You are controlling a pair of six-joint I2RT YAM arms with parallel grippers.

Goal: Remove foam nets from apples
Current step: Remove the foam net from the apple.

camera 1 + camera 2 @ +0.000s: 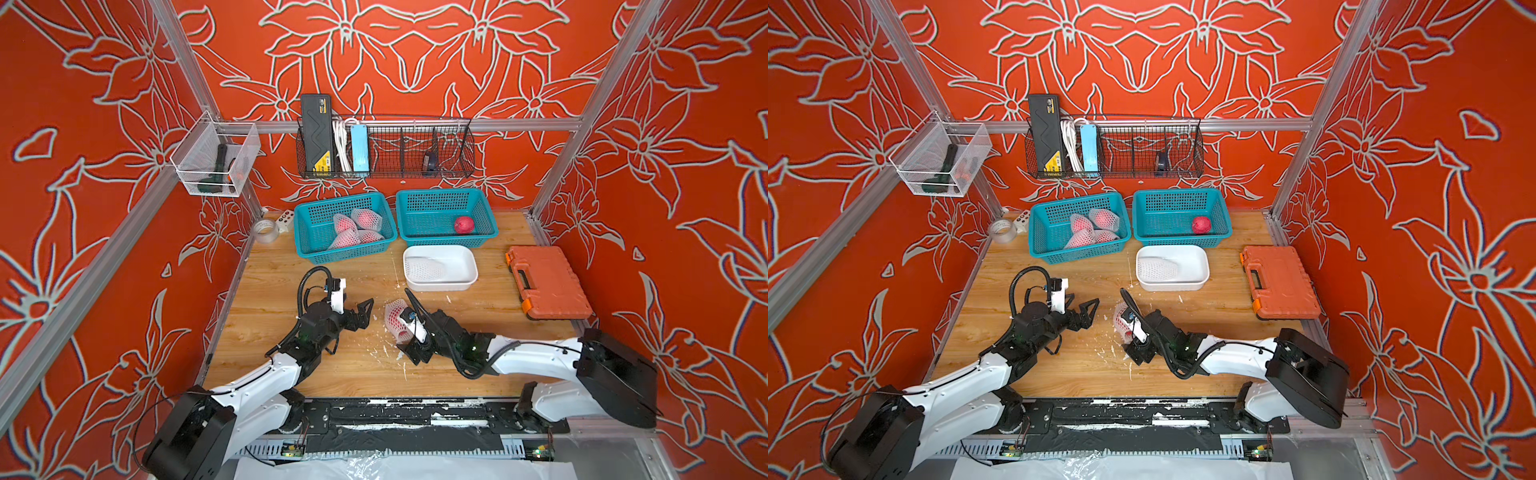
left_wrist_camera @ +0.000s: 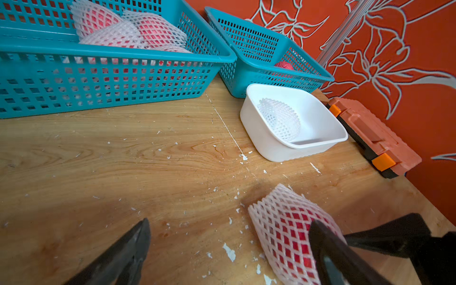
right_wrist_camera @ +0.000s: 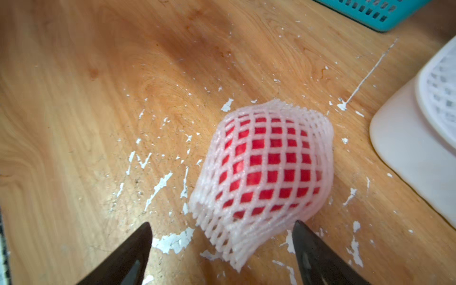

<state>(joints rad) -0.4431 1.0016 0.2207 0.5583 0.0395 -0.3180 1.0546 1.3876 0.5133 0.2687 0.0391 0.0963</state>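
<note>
Nearest the robot's base, both arms are reaching in over the bench (image 1: 266, 299) toward a single wrapped fruit, which is lying on the near side of the white tray (image 1: 457, 266), close to its front wall but not touching it. The right tool (image 3: 222, 223) is standing wide open with nothing gripped. Its jaws are flanking the loose, gathered end of the foam net (image 3: 261, 172), likely so it can pinch that slack without squeezing the apple (image 3: 274, 158) showing red through the mesh. The left tool (image 1: 365, 311) is also gaping fully and holding nothing. It is hovering a short way from the fruit, on the left arm's side, probably to steady the apple when the sleeve gets pulled. The tray itself is holding one empty net (image 1: 424, 269), so it seems to be serving as the drop spot for stripped sleeves, which would explain working right in front of it. Directly behind the tray, a teal basket (image 1: 419, 208) is holding one bare apple (image 1: 464, 225). Behind the tray and off toward the left arm, a second teal basket (image 1: 305, 241) is holding several netted apples (image 1: 353, 228).
</note>
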